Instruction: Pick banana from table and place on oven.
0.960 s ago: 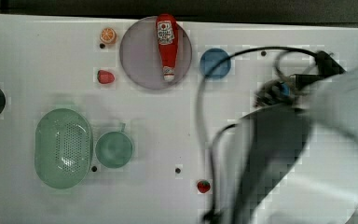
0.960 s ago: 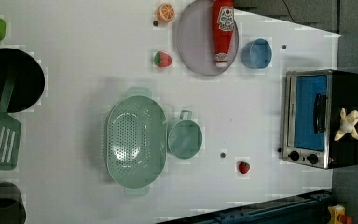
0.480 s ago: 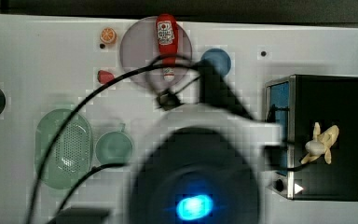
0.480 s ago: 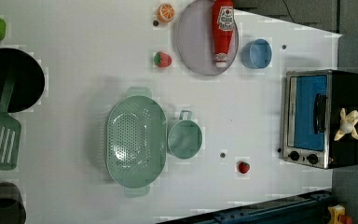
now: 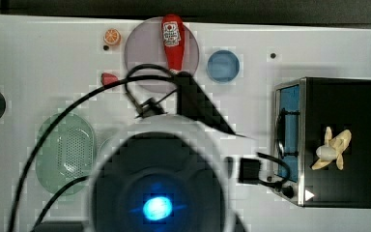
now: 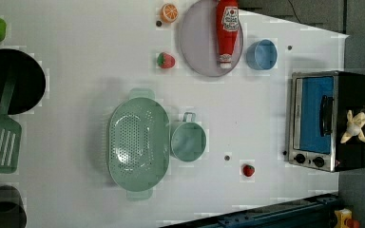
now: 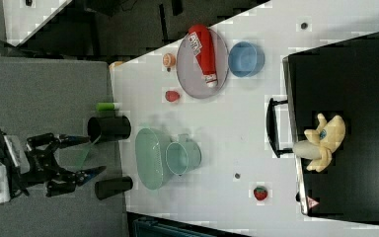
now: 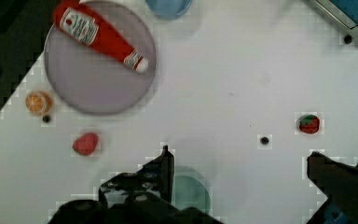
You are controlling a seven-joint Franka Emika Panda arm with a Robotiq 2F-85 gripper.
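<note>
Already the banana (image 5: 332, 149) lies on the oven (image 5: 348, 121) top, near the front edge above the door. The gripper (image 8: 237, 172) hangs empty with jaws wide, well away over the table (image 6: 100, 57). Judged done; best retreat clear of the oven.

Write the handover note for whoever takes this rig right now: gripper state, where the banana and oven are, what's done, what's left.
Gripper: open, empty, above the table, well away from the oven.
Banana: lying on the oven's black top, nothing touching it.
Oven: at the top view's right end of the table, door shut.
Done: banana is picked and placed on the oven.
Left: nothing for the task as far as I can see; perhaps just park the arm.
</note>
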